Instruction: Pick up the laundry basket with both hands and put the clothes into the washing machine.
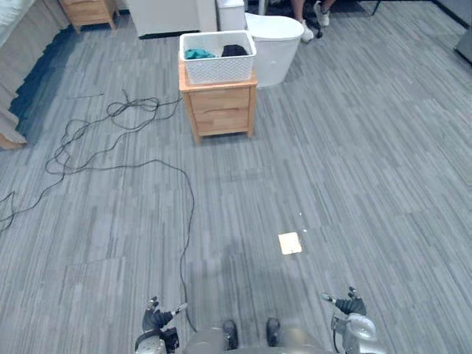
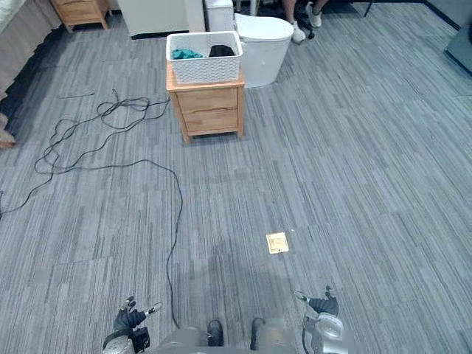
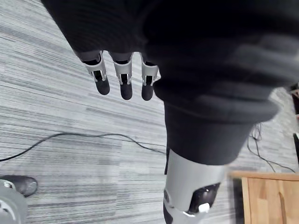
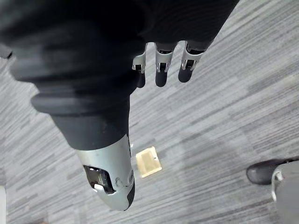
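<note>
A white lattice laundry basket stands on a small wooden nightstand far ahead, holding a teal garment and a black garment. Part of a white appliance shows at the back, behind the basket. My left hand hangs low at the bottom left, open, its fingers straight over bare carpet. My right hand hangs at the bottom right, open too, its fingers relaxed and holding nothing. Both hands are far from the basket.
A white toilet stands right of the nightstand. A long black cord snakes over the carpet to the left. A brass floor plate lies ahead on the right. A second wooden cabinet and a person's shoes are at the back.
</note>
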Robot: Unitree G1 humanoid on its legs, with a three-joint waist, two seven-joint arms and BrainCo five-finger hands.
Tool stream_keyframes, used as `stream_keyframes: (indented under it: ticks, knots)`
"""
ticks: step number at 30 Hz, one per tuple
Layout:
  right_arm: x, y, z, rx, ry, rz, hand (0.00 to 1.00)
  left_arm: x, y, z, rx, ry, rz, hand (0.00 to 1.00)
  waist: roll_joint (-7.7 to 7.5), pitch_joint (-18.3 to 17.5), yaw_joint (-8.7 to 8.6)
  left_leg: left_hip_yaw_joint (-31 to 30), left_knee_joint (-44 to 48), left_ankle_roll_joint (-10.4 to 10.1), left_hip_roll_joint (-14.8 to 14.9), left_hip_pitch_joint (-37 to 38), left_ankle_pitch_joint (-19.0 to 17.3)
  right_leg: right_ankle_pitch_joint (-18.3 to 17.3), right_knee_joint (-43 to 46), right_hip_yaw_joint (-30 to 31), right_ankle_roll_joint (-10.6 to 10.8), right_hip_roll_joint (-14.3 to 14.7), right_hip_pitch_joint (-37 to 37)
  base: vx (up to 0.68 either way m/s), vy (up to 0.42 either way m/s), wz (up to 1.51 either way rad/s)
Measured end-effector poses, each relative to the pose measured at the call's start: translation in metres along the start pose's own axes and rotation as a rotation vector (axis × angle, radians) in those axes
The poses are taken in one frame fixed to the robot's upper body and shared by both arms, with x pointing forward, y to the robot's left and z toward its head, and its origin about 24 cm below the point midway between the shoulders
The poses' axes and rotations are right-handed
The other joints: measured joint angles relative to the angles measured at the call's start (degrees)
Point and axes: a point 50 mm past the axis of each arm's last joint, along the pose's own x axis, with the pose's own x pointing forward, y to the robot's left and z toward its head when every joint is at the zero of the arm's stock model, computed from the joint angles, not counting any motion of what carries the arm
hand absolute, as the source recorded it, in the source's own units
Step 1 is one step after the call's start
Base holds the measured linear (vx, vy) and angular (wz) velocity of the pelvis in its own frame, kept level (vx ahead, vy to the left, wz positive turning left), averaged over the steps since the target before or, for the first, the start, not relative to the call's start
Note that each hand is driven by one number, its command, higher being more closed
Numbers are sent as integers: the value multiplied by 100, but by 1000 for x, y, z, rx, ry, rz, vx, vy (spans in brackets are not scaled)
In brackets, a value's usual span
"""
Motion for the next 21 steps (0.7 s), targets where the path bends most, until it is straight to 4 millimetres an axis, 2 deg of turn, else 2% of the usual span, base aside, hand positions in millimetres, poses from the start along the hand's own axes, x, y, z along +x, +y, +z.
stream_keyframes:
  ticks: [2,3,4,5,6,7,8,9,10,11,12,13,14,15,16,17,18,20,21]
  knots:
    - [1,-1,2,-15,-9,2,0,5,-1,11,3,-31,-3,0,-92,86,-85,-242,-155,16,28,290,-50,-59,-527,-365,-1,-13,-326,493,31,69]
    - [3,-2,6,-19,-21,0,0,7,-3,16,5,-46,-8,0,-103,139,-141,-404,-297,12,70,437,-47,-31,-893,-483,-31,10,-478,418,-16,82]
    - [5,-3,11,-24,-36,-4,0,9,-5,20,2,-55,-12,0,-65,182,-182,-527,-468,6,154,586,-44,138,-1302,-577,-151,62,-645,581,-69,81]
    - [7,-7,17,-34,-52,-12,0,10,-7,24,3,-64,-18,0,-46,255,-256,-680,-709,-144,239,799,-11,589,-2013,-711,-217,180,-838,729,-109,80]
    - [9,-10,21,-48,-70,-16,0,12,-8,26,12,-70,-21,0,-101,303,-284,-775,-855,-331,240,1012,-12,1155,-2722,-738,-324,193,-914,754,-131,70]
    - [8,-12,21,-56,-73,-21,0,12,-7,26,21,-67,-20,0,-141,299,-305,-864,-874,-424,229,1120,-62,1406,-2956,-725,-394,182,-936,693,-167,79]
    - [7,-18,19,-72,-75,-34,0,12,-9,24,36,-55,-29,0,-185,280,-363,-1042,-880,-583,286,1344,-150,2174,-2635,-723,-952,107,-998,704,-218,63]
    - [8,-16,26,-67,-98,-29,0,13,-13,25,32,-56,-39,0,-17,282,-374,-1063,-730,-905,455,1304,19,1583,-1882,-900,-1069,107,-1201,694,-239,55]
    - [8,-14,27,-62,-105,-23,0,14,-14,27,30,-59,-40,0,8,305,-400,-1056,-565,-1110,467,1311,147,1336,-1652,-949,-1090,97,-1198,686,-260,25]
    - [5,-6,30,-48,-122,-3,0,13,-14,24,18,-50,-35,0,67,343,-431,-955,264,-1465,580,1120,460,886,-1392,-1048,-1178,159,-974,862,-338,6]
    - [2,0,34,-55,-149,23,0,10,-14,18,-14,-31,-24,0,164,384,-418,-859,1750,-1436,768,704,1193,544,-1412,-1024,-1252,359,-497,732,-279,-9]
    - [0,5,36,-62,-168,40,0,8,-14,15,-21,-25,-21,0,195,384,-401,-841,2589,-1457,898,386,1808,421,-1515,-1008,-1300,481,-244,710,-256,-28]
    - [-3,11,41,-63,-195,61,0,6,-14,13,-24,-26,-24,0,255,393,-350,-775,3870,-1381,1122,-167,1790,305,-1687,-979,-1412,700,160,514,-161,-44]
    - [-5,19,45,-58,-215,82,0,5,-15,14,-26,-32,-28,0,218,427,-245,-663,4913,-1163,1275,-697,1645,228,-1871,-853,-1500,875,539,752,-220,-66]
    - [-7,27,46,-54,-224,107,0,5,-16,15,-31,-38,-40,0,111,468,-63,-521,5663,-892,1349,-1355,1429,186,-2118,-701,-1569,967,1011,714,-191,-72]
    - [-8,30,46,-42,-221,115,0,4,-21,15,-43,-40,-52,0,30,491,67,-327,5736,-666,1338,-1909,1282,183,-2424,-521,-1576,998,1485,584,-131,-58]
    - [-8,32,46,-42,-221,118,0,2,-23,13,-50,-37,-56,0,12,484,107,-215,5580,-600,1336,-2170,1202,182,-2642,-436,-1574,1010,1733,585,-94,-50]
    - [-7,34,51,-45,-235,124,0,-2,-27,15,-91,-56,-58,0,31,489,217,152,4359,-604,1316,-2843,978,126,-3265,-162,-1469,1030,2442,532,-22,-54]
    - [-7,35,54,-45,-239,126,0,-2,-27,17,-92,-63,-59,0,50,493,302,292,3144,-624,1227,-3019,990,61,-3534,-6,-1375,1020,2760,581,50,-54]
